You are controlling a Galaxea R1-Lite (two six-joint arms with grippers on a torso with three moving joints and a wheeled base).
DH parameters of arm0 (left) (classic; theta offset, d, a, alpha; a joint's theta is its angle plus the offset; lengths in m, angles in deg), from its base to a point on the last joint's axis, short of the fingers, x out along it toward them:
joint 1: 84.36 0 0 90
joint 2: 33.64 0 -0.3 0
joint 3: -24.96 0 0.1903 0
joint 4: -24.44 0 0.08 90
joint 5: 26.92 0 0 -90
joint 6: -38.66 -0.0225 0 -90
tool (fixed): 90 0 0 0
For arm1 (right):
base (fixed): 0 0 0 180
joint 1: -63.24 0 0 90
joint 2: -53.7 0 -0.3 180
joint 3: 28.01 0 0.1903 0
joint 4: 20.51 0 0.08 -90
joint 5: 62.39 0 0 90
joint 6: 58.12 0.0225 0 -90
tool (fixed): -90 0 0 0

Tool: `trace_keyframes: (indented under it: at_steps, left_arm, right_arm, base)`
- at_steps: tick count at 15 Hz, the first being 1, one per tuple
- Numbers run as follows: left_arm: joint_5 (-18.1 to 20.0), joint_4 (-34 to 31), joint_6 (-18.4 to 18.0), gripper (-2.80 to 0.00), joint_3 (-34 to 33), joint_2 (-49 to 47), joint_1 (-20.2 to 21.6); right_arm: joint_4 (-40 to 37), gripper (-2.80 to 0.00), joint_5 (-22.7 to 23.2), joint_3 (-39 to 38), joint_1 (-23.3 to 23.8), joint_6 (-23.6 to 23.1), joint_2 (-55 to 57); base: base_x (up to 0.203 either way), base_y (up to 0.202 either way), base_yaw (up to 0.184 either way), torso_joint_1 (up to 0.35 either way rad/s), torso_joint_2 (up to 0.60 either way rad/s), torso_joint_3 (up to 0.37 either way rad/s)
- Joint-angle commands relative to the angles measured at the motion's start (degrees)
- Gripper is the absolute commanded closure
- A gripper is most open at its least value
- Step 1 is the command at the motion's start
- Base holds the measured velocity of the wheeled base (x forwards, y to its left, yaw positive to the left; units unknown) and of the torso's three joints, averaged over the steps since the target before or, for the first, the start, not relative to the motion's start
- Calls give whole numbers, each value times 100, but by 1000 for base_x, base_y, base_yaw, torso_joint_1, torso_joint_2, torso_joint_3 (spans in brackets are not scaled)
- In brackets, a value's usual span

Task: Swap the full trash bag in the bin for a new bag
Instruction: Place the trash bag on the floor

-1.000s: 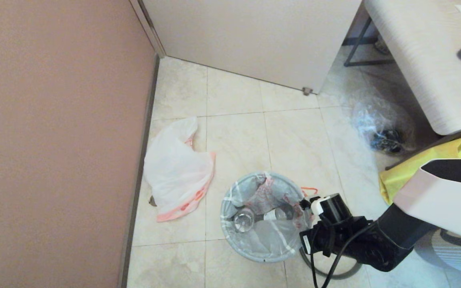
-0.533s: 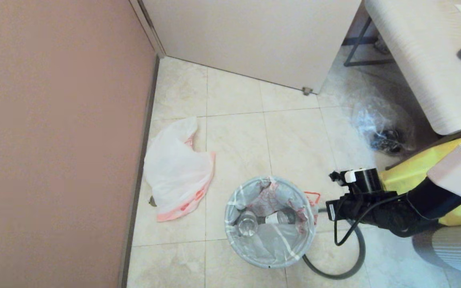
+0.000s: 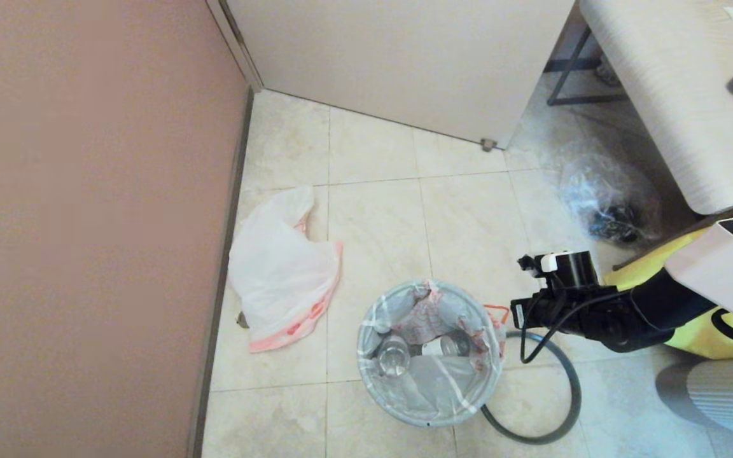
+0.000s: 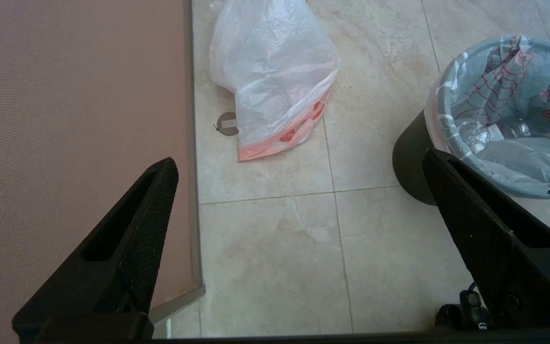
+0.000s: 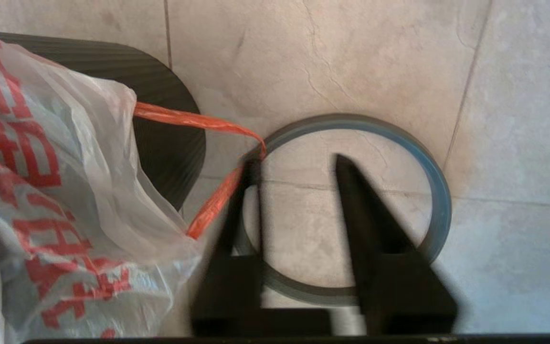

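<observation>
The black bin (image 3: 428,421) stands on the tiled floor with the full trash bag (image 3: 430,337) in it, a clear bottle showing inside. Its grey hoop (image 3: 564,407) lies flat on the floor to the right of the bin. My right gripper (image 5: 295,162) hangs open over the hoop (image 5: 428,177), with nothing between its fingers. The bag's orange drawstring loop (image 5: 198,122) touches one fingertip. The new bag (image 3: 280,270) lies limp by the left wall. My left gripper (image 4: 299,160) is open over bare floor, short of that bag (image 4: 272,81) and the bin (image 4: 408,162).
A pink wall (image 3: 86,222) runs along the left, a white door (image 3: 404,57) at the back. A clear crinkly bag (image 3: 608,197), a yellow fabric bag (image 3: 659,267) and a white table (image 3: 678,95) crowd the right side. A small round disc (image 4: 227,124) lies by the skirting.
My right arm has swung from the bin's right rim out to the right and farther back. The hoop still lies on the floor beside the bin, and the right fingers have parted.
</observation>
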Motion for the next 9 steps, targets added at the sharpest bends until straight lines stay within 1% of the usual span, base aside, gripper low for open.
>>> trace_keyframes:
  at_steps: [1, 6, 9]
  left_arm:
    - [1, -1, 3, -280, 0, -7, 0]
    - [1, -1, 1, -280, 0, -7, 0]
    - [1, -1, 3, -280, 0, -7, 0]
  right_arm:
    - [12, -280, -4, 56, -11, 0, 83]
    - [-104, -280, -22, 331, -66, 11, 322]
    - [-276, -280, -48, 339, -92, 2, 365]
  base:
    - [0, 0, 0, 0, 0, 0]
    - [0, 0, 0, 0, 0, 0]
    - [0, 0, 0, 0, 0, 0]
